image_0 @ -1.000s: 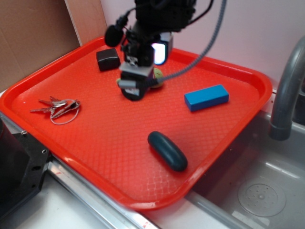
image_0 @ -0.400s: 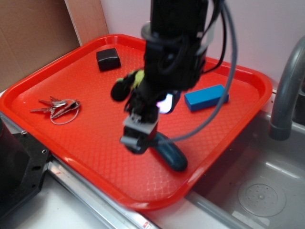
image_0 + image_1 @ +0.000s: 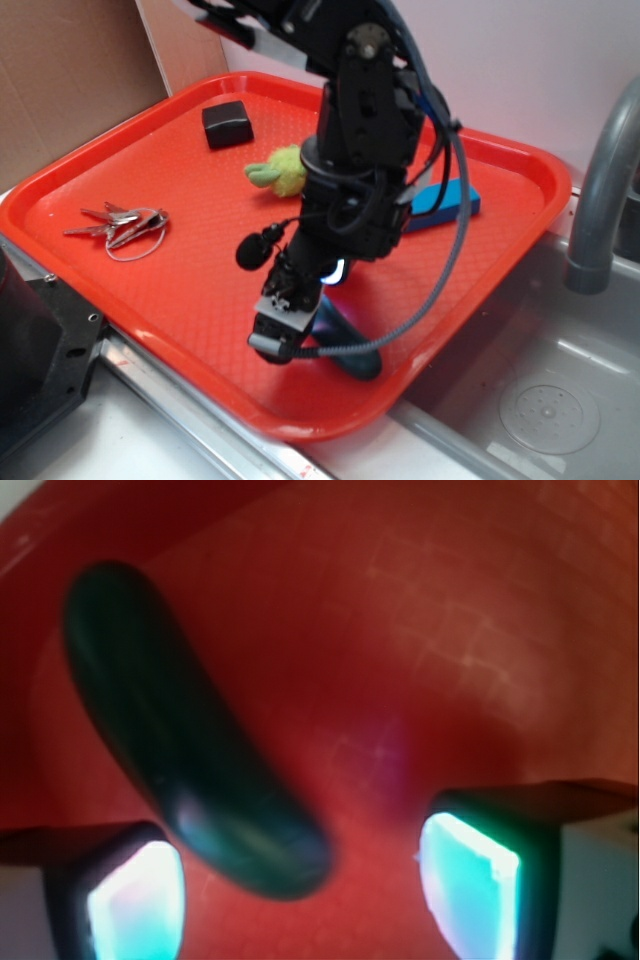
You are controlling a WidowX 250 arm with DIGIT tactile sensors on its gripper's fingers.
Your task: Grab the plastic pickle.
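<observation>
I see the gripper [image 3: 300, 900] spread low over the tray [image 3: 150, 150], the pickle [image 3: 185, 745] lying at its 10 o'clock, one end between the fingers. Nothing is grasped; closing and lifting remain.

Plastic pickle [image 3: 352, 345] partly hidden behind pincer [image 3: 283, 335]; blue block [image 3: 445, 203] partly behind arm.

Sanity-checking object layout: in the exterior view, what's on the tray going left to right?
keys → black box → green plush toy → gripper with the plastic pickle just right of it → blue block. All sit on the red tray.
</observation>
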